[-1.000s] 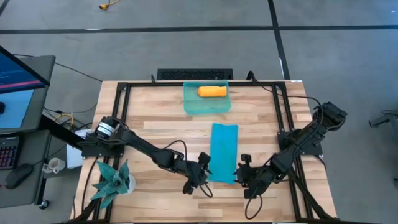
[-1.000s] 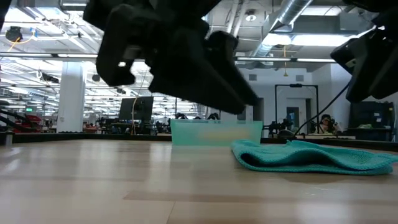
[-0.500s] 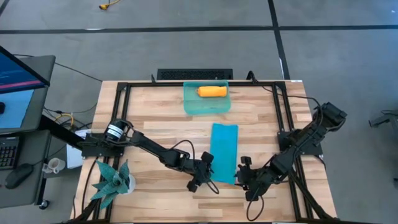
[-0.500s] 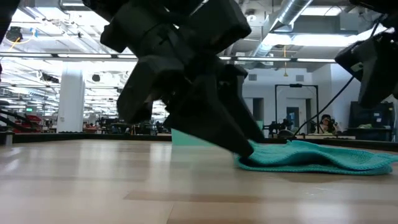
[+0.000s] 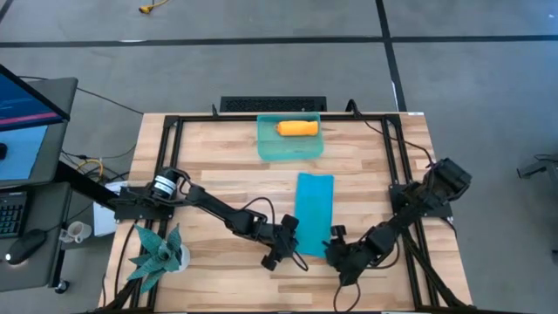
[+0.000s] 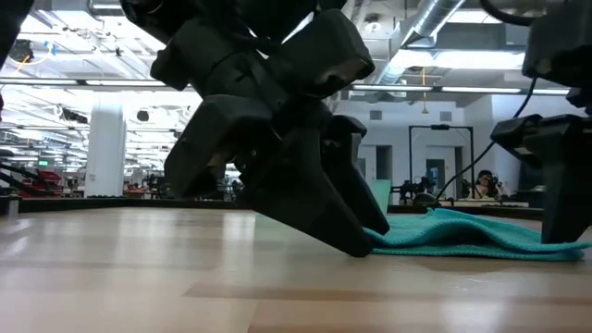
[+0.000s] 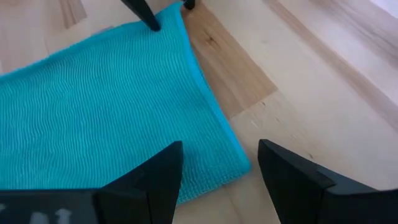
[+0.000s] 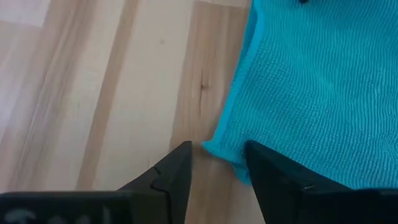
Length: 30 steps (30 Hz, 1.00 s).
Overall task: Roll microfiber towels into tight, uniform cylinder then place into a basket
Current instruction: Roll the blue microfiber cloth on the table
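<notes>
Since a second ago, both grippers (left gripper point(image 5: 281, 250), right gripper point(image 5: 334, 247)) reached the teal towel point(image 5: 314, 212).

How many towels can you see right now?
2. An orange towel, rolled up, lies inside the green basket at the table's far edge. A teal towel lies flat mid-table, its near end between the two arms. None appear hidden.

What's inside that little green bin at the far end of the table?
A rolled orange towel lies inside the basket, against its far wall. The rest of the floor looks bare; whatever is beneath the roll is hidden.
</notes>
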Available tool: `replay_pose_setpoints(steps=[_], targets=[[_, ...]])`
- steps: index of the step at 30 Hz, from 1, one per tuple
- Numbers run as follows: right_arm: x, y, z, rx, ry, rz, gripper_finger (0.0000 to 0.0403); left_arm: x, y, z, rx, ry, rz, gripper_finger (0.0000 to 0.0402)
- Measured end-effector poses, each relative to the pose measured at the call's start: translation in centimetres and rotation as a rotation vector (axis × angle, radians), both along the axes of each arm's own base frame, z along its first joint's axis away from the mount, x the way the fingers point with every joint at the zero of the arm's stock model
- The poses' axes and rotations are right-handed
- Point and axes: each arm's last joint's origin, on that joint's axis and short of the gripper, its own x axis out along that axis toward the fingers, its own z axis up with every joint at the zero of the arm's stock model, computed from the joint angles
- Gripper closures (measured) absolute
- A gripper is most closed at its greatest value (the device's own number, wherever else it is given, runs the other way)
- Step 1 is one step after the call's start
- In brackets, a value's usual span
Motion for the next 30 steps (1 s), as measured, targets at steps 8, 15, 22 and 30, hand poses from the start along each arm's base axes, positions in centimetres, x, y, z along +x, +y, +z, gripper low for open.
replay_pose_setpoints(steps=[8, 15, 22, 30], targets=[[0.6, -0.6, 0.1, -0.006, 0.047, -0.03, 0.0228, 0.3, 0.8, -0.3, -0.042, 0.017, 0.044, 0.0205], [1.3, -1.5, 0.0, -0.007, 0.053, -0.067, 0.026, 0.3, 0.8, -0.4, -0.045, 0.019, 0.035, 0.0278], [1.7, -2.2, 0.0, -0.03, 0.047, -0.084, 0.0343, 0.3, 0.9, -0.4, -0.032, 0.018, 0.029, 0.0348], [1.7, -2.3, -0.1, -0.065, 0.034, -0.06, 0.039, 0.1, 1.1, -0.4, 0.013, 0.031, 0.031, 0.0387]])
